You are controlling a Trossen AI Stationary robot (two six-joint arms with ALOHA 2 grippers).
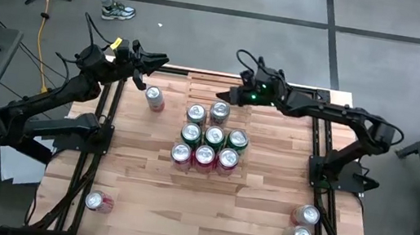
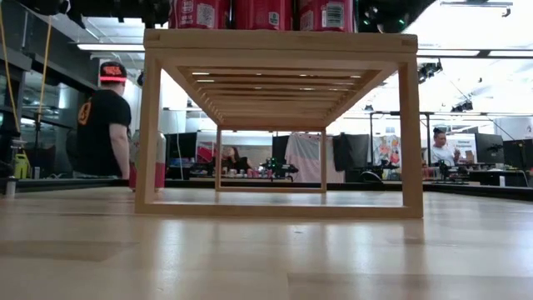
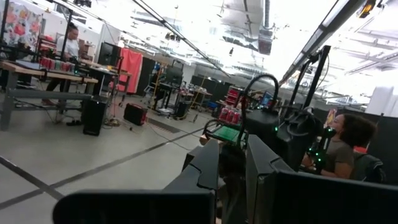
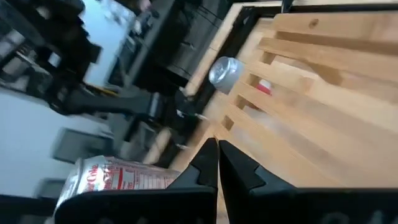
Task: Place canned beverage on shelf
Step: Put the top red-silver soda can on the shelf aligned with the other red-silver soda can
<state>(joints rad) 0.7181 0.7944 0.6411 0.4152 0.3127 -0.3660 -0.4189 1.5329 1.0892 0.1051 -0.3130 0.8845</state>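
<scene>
Both grippers are pressed together and hold nothing. The left gripper [image 1: 160,60] hangs at the far-left edge of the counter [image 1: 144,174]; the nearest loose can [image 1: 154,98] stands just in front of it and a little inward. The right gripper [image 1: 228,95] hovers at the far side of the shelf [image 2: 279,42], just behind the two cans of the back row, its tip close to the can [image 1: 220,112] on that row's right.

The main risk, as I judge it, lies with the right gripper: with its fingers together and so near the back row, a forward or downward move could knock a can over and topple the rows in front of it. The left gripper would need to spread its fingers before reaching down, or it would push the standing can away instead of gripping it.

Counted from above: eight cans on the shelf, in rows of two, three and three. Four cans are off the shelf: one standing by the left gripper, one standing at the near-left corner [image 1: 99,201], two standing at the near-right corner [image 1: 305,215].
</scene>
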